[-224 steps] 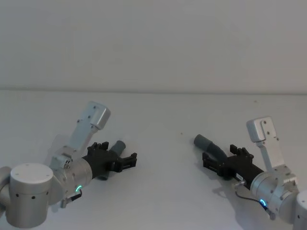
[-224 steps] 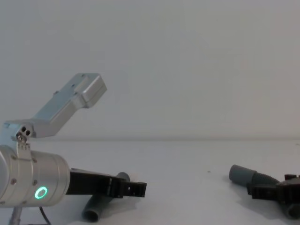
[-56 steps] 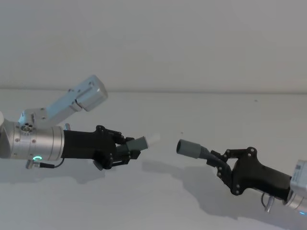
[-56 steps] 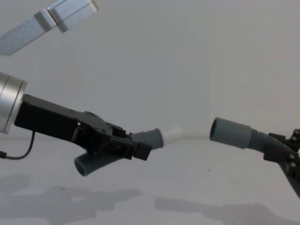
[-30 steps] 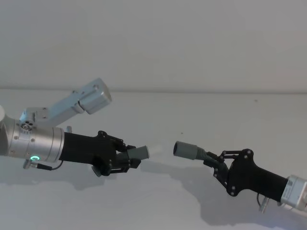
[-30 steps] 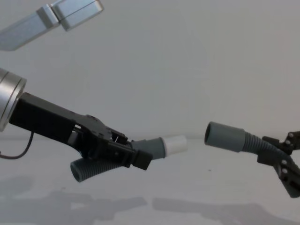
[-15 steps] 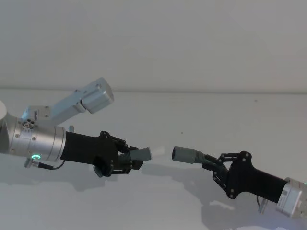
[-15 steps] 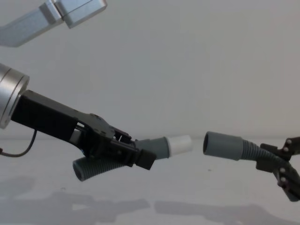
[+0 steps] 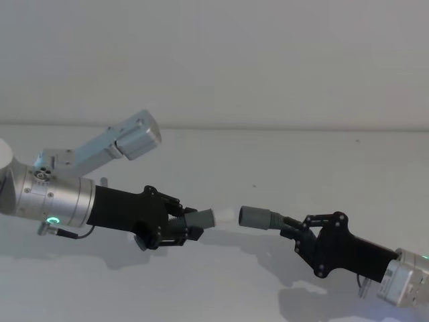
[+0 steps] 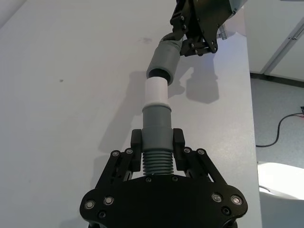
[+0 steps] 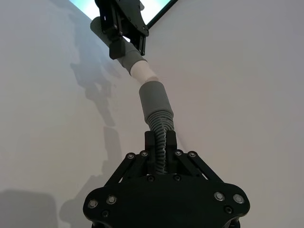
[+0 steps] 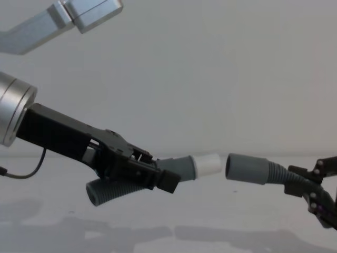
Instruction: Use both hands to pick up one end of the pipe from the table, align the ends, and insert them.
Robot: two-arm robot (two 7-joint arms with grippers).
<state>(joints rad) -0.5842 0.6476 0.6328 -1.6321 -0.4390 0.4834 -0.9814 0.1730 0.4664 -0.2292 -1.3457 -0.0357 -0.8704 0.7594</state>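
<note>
Both pieces of the pipe hang above the white table (image 9: 221,157). My left gripper (image 9: 185,227) is shut on the grey cuff of the short piece (image 12: 113,191), where the ribs begin (image 10: 156,121). Its white tip (image 12: 208,164) points to the right. My right gripper (image 9: 295,235) is shut on the ribbed hose of the long piece, just behind its grey socket cuff (image 12: 245,168). The two ends face each other nearly in line. In the chest view a narrow gap separates tip and socket mouth. In the left wrist view the tip (image 10: 156,90) meets the socket (image 10: 163,60).
A pale grey wall (image 9: 214,60) rises behind the table's far edge. The left arm's silver elbow block (image 9: 134,137) sticks up at the left. Shadows of both arms lie on the table below the pipe.
Both grippers have moved towards each other with their pipe pieces. The gap between the white tip and the socket has shrunk to a sliver, and the ends line up more closely.
</note>
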